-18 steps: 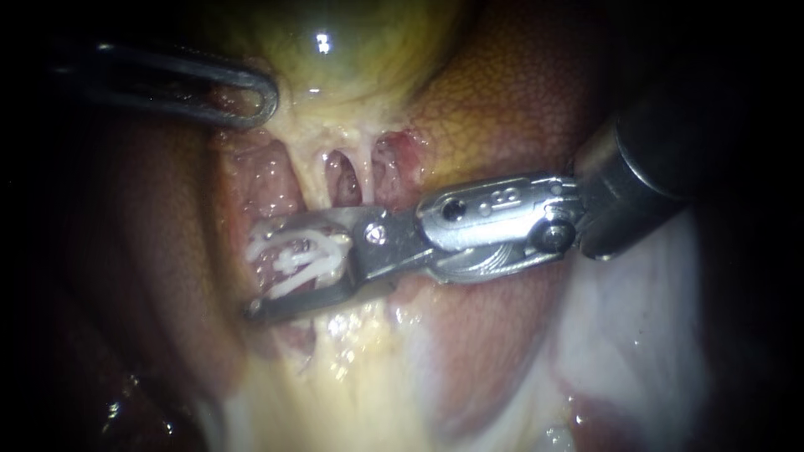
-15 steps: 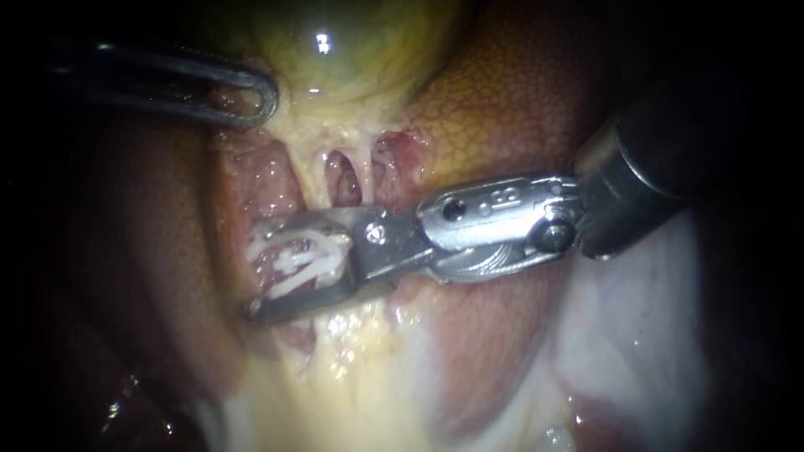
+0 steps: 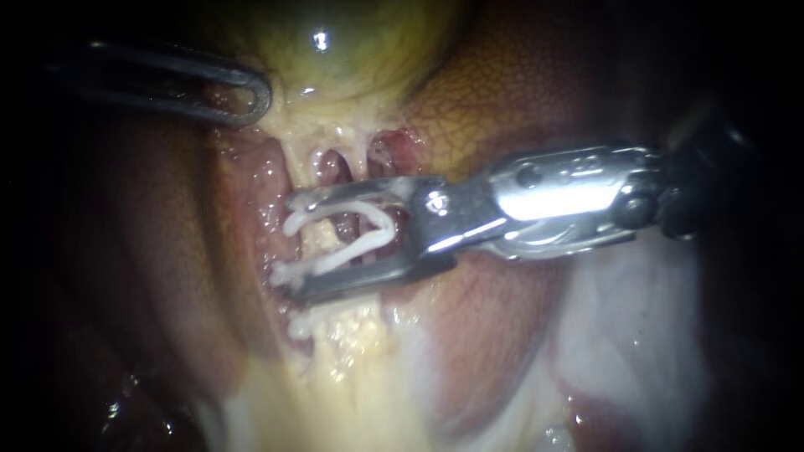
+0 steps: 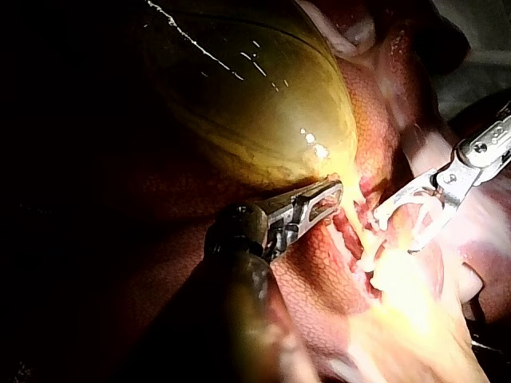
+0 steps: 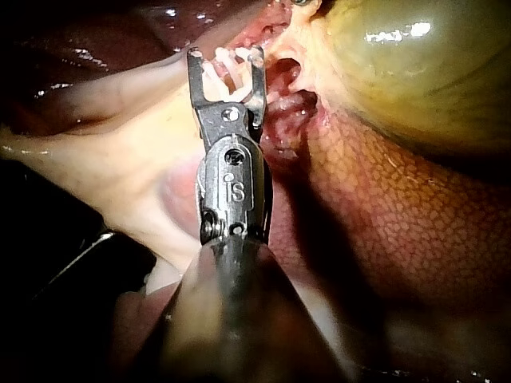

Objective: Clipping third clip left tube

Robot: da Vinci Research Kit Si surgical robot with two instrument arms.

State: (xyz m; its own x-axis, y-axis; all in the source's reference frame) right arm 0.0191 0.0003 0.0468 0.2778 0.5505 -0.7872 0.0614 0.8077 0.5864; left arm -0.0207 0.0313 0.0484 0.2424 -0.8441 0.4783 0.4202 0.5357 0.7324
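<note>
Right instrument [image 3: 289, 247]: shaft enters from the right edge of the endoscope view, jaws reach to the centre. The jaws stand wide apart with a white clip [image 3: 335, 255] seated between them. The clip is still an open V, its bend towards the hinge and one leg against each jaw, so both jaws bear on it.

Left tube [image 3: 316, 238]: a pale yellowish strand running down from the neck of the gallbladder [image 3: 352, 50] at top centre. It passes behind the right instrument's jaws, outside the mouth of the clip and close to the leg tips. The clip is not pressed shut on it. Both jaws cross in front of the strand in the endoscope view. Cannot tell whether the second strand just to its right lies inside the clip.

Left instrument [image 3: 251, 94]: upper left of the frame, windowed jaws lying together and clamped on the lower edge of the gallbladder, well apart from the clip. The left wrist view shows the same grip.

Liver [image 3: 502, 109]: mottled orange-brown, upper right, behind the right instrument.
</note>
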